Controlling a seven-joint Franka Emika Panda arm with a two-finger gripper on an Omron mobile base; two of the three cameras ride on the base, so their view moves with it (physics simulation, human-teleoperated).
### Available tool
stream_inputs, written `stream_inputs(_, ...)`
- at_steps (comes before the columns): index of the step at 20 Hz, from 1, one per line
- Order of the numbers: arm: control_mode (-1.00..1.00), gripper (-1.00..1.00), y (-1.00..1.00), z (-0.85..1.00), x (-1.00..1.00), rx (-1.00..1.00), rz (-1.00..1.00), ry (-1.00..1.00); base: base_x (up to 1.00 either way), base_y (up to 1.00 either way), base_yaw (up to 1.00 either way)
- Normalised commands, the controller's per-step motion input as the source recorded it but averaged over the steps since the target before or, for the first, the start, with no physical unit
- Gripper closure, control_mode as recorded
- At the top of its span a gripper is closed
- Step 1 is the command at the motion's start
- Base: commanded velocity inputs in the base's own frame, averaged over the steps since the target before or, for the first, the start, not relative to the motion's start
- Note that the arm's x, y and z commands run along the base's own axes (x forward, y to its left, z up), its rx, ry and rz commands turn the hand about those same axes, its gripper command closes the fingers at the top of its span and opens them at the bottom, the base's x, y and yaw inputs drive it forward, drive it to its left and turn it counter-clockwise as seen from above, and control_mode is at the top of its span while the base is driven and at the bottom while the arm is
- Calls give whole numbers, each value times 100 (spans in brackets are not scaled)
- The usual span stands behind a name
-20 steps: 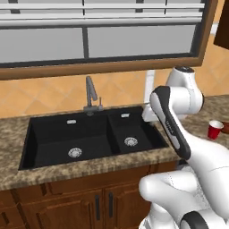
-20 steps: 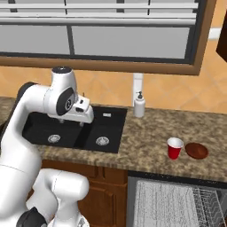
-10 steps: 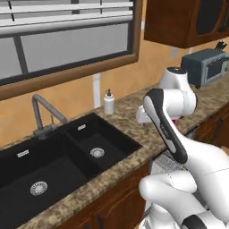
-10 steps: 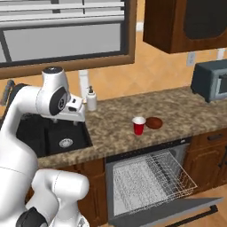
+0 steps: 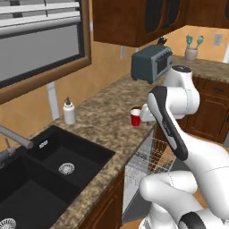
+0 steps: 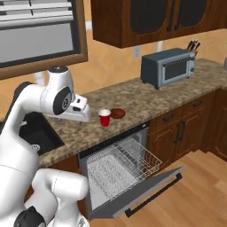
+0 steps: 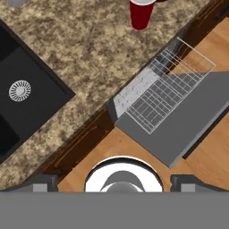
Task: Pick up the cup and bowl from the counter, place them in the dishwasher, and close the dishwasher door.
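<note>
Now we see the cup (image 6: 104, 118) standing upright on the counter (image 6: 133, 99), near its front edge, with the bowl (image 6: 117, 113) just beside it on the right. Below them the dishwasher (image 6: 116, 165) is open: its door (image 6: 146, 190) is dropped down and the white wire rack (image 6: 122, 161) is pulled out over it. Our gripper (image 6: 82, 120) hangs in front of the counter, short of the cup, touching nothing, its 2 fingers spread wide and empty. Farther left lie the black sink (image 5: 49, 167) and a white soap bottle (image 5: 69, 112). A toaster oven (image 6: 168, 67) sits far right on the counter.
</note>
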Motion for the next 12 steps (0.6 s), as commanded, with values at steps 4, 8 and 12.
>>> stream_inputs(4, 100, -100, 0, 0, 0, 0, 0, 0, 15, 12, -21)
stream_inputs(8, 100, -100, 0, 0, 0, 0, 0, 0, 61, 48, -30)
stream_inputs(12, 100, -100, 0, 0, 0, 0, 0, 0, 50, 49, -30)
